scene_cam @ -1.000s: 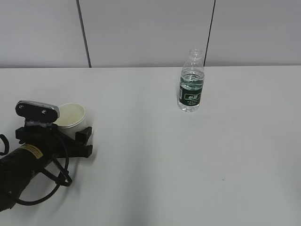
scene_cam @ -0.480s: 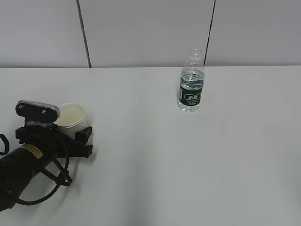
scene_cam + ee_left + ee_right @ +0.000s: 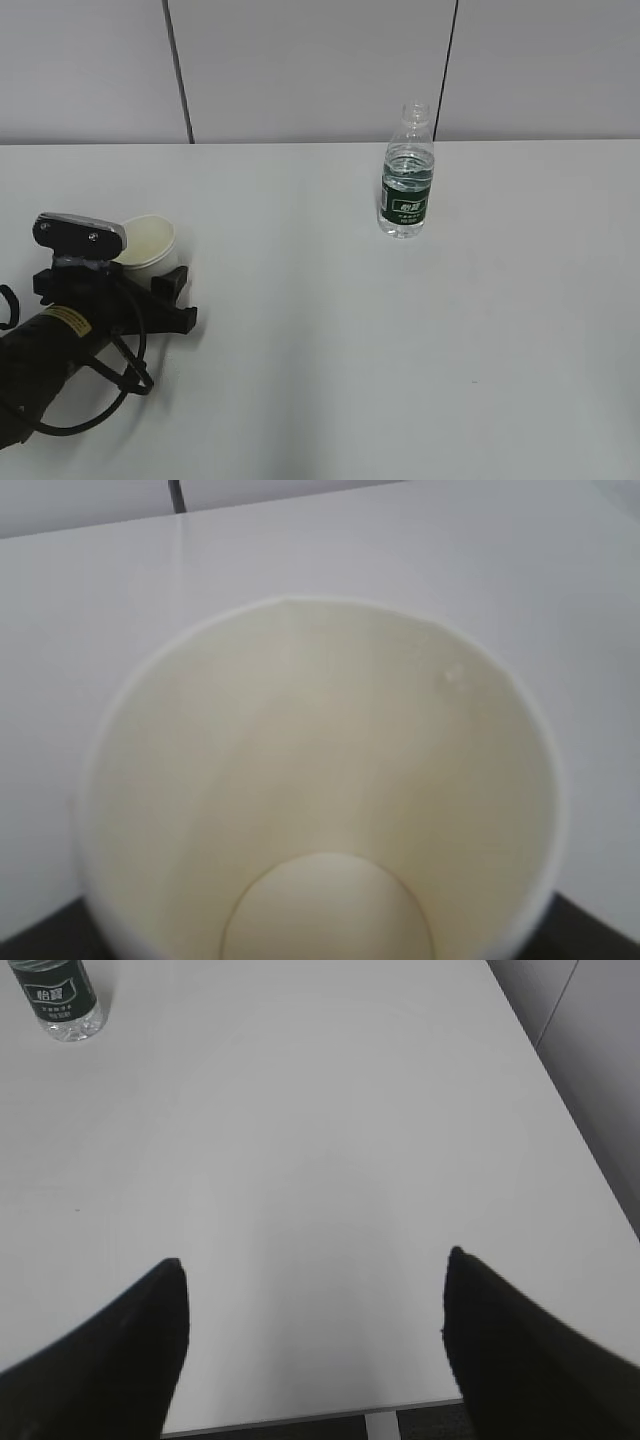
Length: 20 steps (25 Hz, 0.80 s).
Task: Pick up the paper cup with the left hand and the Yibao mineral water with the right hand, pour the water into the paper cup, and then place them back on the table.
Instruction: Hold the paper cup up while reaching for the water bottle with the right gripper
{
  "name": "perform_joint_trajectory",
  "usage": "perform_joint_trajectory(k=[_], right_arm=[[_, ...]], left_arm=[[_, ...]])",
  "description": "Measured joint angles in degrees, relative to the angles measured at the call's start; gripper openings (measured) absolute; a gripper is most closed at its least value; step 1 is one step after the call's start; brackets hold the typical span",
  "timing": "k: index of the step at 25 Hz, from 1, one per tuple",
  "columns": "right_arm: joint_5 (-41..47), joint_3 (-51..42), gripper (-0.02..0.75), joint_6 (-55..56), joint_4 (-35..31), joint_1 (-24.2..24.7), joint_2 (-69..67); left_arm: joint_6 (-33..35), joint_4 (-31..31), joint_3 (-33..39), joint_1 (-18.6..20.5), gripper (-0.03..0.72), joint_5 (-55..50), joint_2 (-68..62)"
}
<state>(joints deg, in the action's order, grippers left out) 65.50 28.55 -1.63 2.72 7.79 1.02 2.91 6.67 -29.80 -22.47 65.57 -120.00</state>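
The paper cup (image 3: 148, 244) stands upright on the desk (image 3: 330, 330), mouth up, far left of the Yibao mineral water (image 3: 406, 186). The left hand (image 3: 160, 290) has its fingers clamped on the cup. The bottle stands upright, open neck up, with bare desk around it. The right hand (image 3: 315, 1290) is well apart from the bottle, fingers spread wide.

Pale grey wall panels (image 3: 310, 70) with dark vertical seams (image 3: 176, 70).

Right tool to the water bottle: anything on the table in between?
Nothing visible. The right tool is open over bare table; the Yibao mineral water stands far off, with only empty tabletop between. The paper cup sits well off that path.
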Motion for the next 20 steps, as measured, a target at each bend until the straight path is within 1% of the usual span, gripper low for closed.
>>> perform_joint_trajectory(k=[11, 15, 20], right_arm=[[0.0, 0.0, 0.585, 0.0, 0.0, 0.0, 0.0], [0.0, 0.0, 0.585, 0.0, 0.0, 0.0, 0.0], [0.0, 0.0, 0.585, 0.0, 0.0, 0.0, 0.0]], left_arm=[[0.0, -0.2, 0.0, 0.0, 0.423, 0.0, 0.0], [0.0, -2.6, 0.0, 0.0, 0.423, -0.1, 0.6], [0.0, -5.0, 0.4, 0.0, 0.423, -0.3, 4.8]])
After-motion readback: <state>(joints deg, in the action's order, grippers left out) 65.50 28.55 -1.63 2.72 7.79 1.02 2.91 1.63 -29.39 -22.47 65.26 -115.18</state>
